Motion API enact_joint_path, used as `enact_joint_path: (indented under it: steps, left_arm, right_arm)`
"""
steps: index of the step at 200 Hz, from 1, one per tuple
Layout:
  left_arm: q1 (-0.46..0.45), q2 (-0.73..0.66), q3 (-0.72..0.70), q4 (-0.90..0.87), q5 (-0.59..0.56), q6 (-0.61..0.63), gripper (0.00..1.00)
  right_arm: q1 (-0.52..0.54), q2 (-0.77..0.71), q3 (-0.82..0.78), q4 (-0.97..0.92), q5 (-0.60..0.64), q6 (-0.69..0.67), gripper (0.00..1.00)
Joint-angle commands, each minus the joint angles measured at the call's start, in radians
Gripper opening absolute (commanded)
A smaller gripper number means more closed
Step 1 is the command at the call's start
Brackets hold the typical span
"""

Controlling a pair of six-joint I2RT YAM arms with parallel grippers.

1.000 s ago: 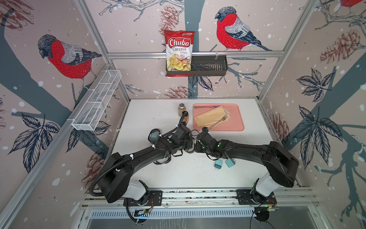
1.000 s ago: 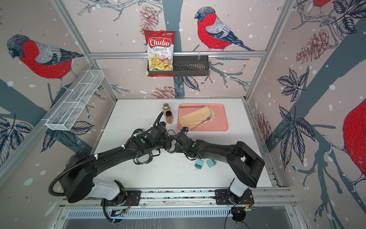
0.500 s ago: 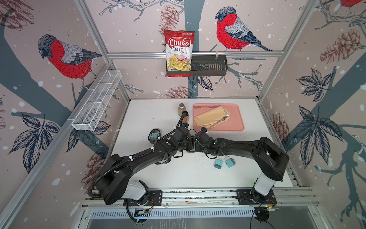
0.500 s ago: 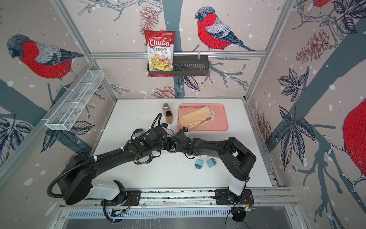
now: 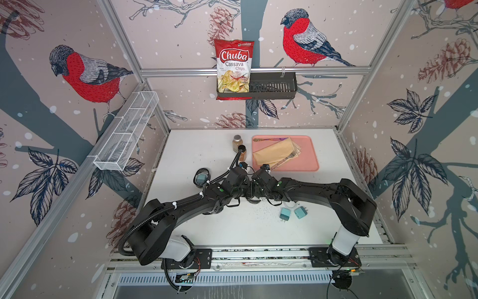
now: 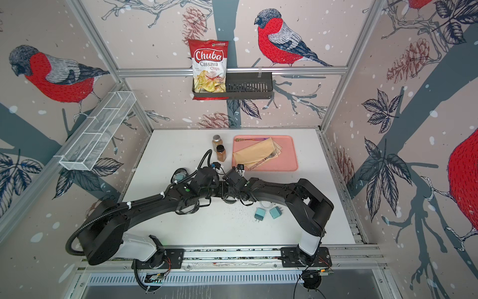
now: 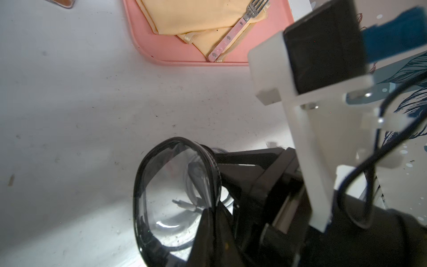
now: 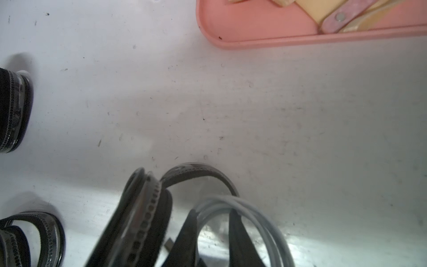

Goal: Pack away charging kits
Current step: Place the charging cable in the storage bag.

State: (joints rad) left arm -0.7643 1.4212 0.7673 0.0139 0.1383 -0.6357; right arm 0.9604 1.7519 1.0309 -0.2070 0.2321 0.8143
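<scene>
Reading "Chuba Cassava Chips" on the hanging bag (image 5: pixel 234 70). We see the left claw (image 7: pixel 209 211) clenched on the clear case (image 7: pixel 175 185) rim, lid tilted up on edge, on the bench (image 5: pixel 196 145). Right claw (image 8: pixel 211 211) slightly parted, white cable (image 8: pixel 231 201) looped at it. One teal charger (image 5: pixel 285 214) lies flat, prongs toward the front edge.

Count by kind, walls and tabletop together.

Charger, two, loose at lower right of centre in a top view (image 5: pixel 284 214) (image 5: pixel 300 212); case, three in the right wrist view (image 8: pixel 13 111) (image 8: pixel 46 238) (image 8: pixel 143 219); cable, two (image 8: pixel 245 208) (image 5: pixel 291 205); jar, two, upper centre (image 5: pixel 237 143) (image 5: pixel 242 154); one each of tray (image 5: pixel 309 155), cloth stack (image 5: pixel 274 152), fork (image 5: pixel 285 158), spoon (image 5: pixel 261 140), chip bag (image 5: pixel 234 64), black basket (image 5: pixel 274 86), wire basket (image 5: pixel 126 134); arm, two (image 5: pixel 181 207) (image 5: pixel 323 191).
</scene>
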Motion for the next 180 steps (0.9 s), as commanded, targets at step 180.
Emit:
enact_joint_path:
  steps: [180]
  left_arm:
    - [-0.002,0.042,0.029,0.015,-0.044,-0.03,0.0]
  right_arm:
    - [-0.058,-0.155,-0.168,0.036,-0.021,0.002,0.33]
